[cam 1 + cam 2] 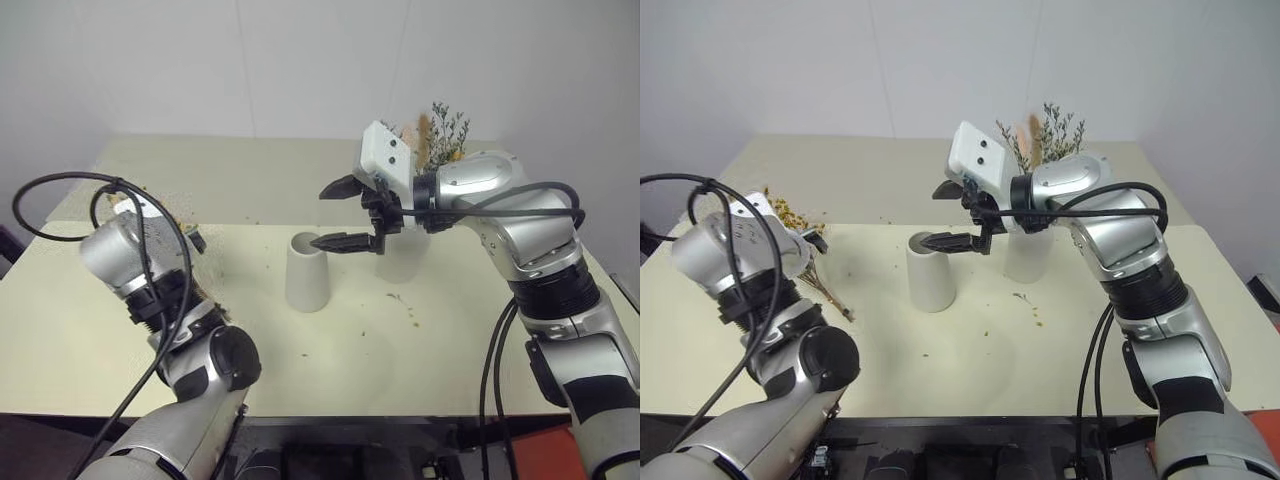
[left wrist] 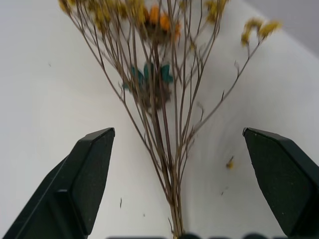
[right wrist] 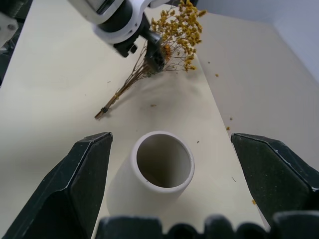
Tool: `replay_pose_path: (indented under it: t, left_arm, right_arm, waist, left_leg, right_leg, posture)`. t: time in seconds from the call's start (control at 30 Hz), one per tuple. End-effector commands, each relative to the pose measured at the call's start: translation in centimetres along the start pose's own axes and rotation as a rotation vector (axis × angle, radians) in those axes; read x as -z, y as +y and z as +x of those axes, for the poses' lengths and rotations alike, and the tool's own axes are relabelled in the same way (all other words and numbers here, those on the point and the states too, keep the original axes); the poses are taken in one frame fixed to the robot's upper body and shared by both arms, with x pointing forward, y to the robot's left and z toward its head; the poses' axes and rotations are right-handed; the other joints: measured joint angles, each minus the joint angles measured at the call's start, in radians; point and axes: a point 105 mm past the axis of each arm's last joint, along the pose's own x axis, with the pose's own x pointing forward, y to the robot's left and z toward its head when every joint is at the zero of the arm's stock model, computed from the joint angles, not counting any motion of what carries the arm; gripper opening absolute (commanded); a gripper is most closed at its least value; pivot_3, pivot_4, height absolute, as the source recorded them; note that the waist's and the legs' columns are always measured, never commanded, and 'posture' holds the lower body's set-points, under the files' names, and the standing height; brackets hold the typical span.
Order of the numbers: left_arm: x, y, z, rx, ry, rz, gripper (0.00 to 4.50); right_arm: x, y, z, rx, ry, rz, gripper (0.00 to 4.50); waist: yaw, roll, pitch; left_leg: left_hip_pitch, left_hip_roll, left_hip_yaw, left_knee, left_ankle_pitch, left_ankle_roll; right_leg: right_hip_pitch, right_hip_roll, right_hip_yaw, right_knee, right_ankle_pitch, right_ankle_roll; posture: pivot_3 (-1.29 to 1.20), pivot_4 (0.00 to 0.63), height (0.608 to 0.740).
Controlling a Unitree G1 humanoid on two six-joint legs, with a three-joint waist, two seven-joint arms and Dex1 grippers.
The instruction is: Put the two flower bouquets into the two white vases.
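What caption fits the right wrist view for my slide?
Open right gripper above the empty cone vase; beyond, the left gripper over the yellow bouquet lying on the table.

The right gripper (image 3: pixel 172 179) hangs with its two black fingers spread wide on either side of the cone vase (image 3: pixel 152 181), whose round mouth stands open and empty on the cream table (image 3: pixel 60 89). Beyond the vase the yellow bouquet (image 3: pixel 164 45) lies flat, stems pointing to the lower left, with the left gripper (image 3: pixel 154 57) over its stems.
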Motion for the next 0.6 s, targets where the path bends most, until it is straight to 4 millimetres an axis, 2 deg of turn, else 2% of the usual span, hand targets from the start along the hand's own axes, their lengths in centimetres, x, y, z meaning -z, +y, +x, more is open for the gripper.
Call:
replay_pose_path:
  t: [0.03,0.23,0.37,0.6]
  left_arm:
    - [-0.4,0.5,-0.2,-0.041,0.014,-0.021,4.50]
    - [0.6,0.3,0.5,-0.039,0.082,0.012,4.50]
    - [0.4,-1.1,0.7,0.023,0.112,0.074,4.50]
    - [1.5,-0.8,1.7,0.023,0.185,0.116,4.50]
  right_arm:
    - [-1.1,-0.5,-1.2,0.059,-0.024,-0.025,4.48]
    - [-0.9,-0.5,-1.4,0.075,-0.020,-0.009,4.48]
    - [-0.8,-0.5,-1.3,0.090,-0.019,-0.001,4.48]
    - [-0.9,-0.5,-1.4,0.104,-0.020,0.002,4.48]
  waist:
    - [0.000,0.000,0.000]
    - [-0.002,0.000,0.000]
    - [-0.002,0.000,0.000]
    - [-0.005,0.000,0.000]
  left_leg:
    - [0.000,0.000,0.000,0.000,0.000,0.000]
    - [0.000,0.000,0.000,0.000,0.000,-0.001]
    - [0.000,0.000,0.000,0.000,0.001,-0.001]
    - [0.000,0.000,0.000,0.000,0.001,-0.001]
  right_leg:
    - [0.000,0.000,0.000,0.000,0.000,0.000]
    - [0.000,0.001,-0.001,0.000,0.000,0.000]
    - [0.000,0.001,-0.001,0.001,0.000,0.000]
    - [0.000,0.001,-0.001,0.000,0.000,0.000]
  posture:
    - [0.00,0.150,0.740]
    - [0.00,0.150,0.740]
    - [0.00,0.150,0.740]
    - [0.00,0.150,0.740]
